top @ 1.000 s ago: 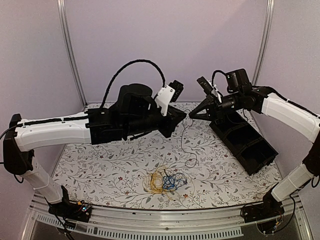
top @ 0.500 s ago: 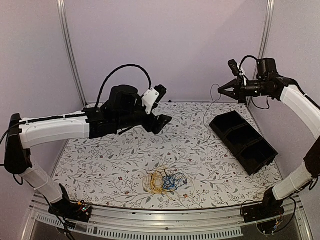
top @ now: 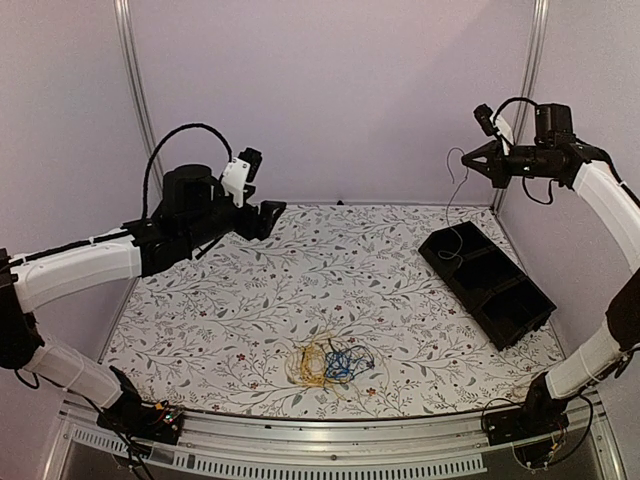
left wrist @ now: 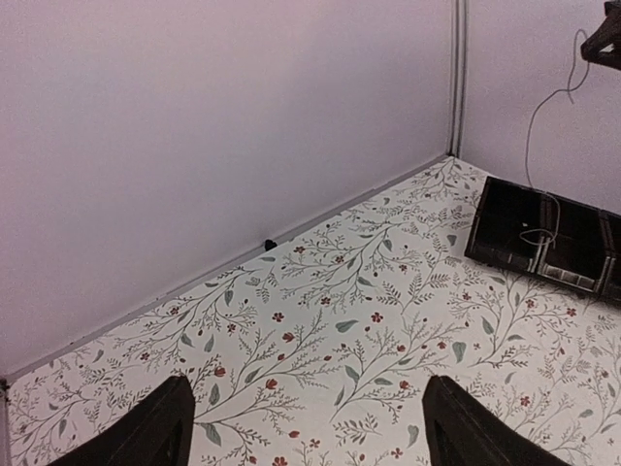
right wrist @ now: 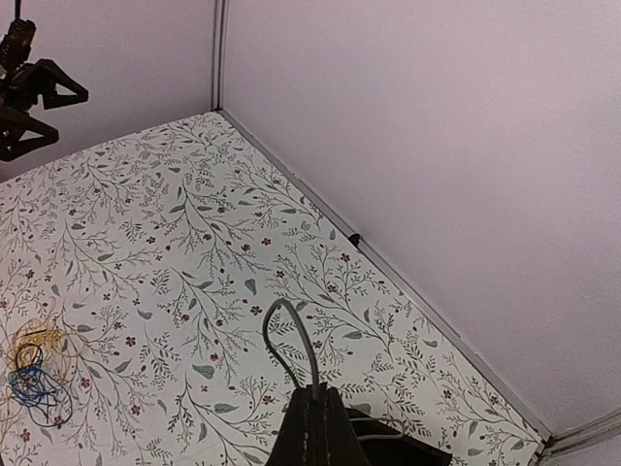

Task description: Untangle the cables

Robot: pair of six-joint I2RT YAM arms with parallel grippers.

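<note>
A small tangle of yellow and blue cables [top: 325, 362] lies on the flowered table near the front edge, also visible at the left of the right wrist view as the tangle [right wrist: 34, 374]. My right gripper [top: 468, 160] is raised at the back right, shut on a thin grey cable [right wrist: 291, 335]. That grey cable [top: 452, 205] hangs down into the black bin [top: 490, 285]. My left gripper [top: 272, 210] hovers at the back left, open and empty, its fingers [left wrist: 165, 432] wide apart over bare table.
The black divided bin [left wrist: 505, 233] lies at the right of the table, with the grey cable's lower end coiled inside. Purple walls and metal corner posts [top: 135, 100] close off the back and sides.
The left gripper opened and pulled back to the left. The right gripper rose toward the back right with the grey cable, whose free end now hangs into the bin.
</note>
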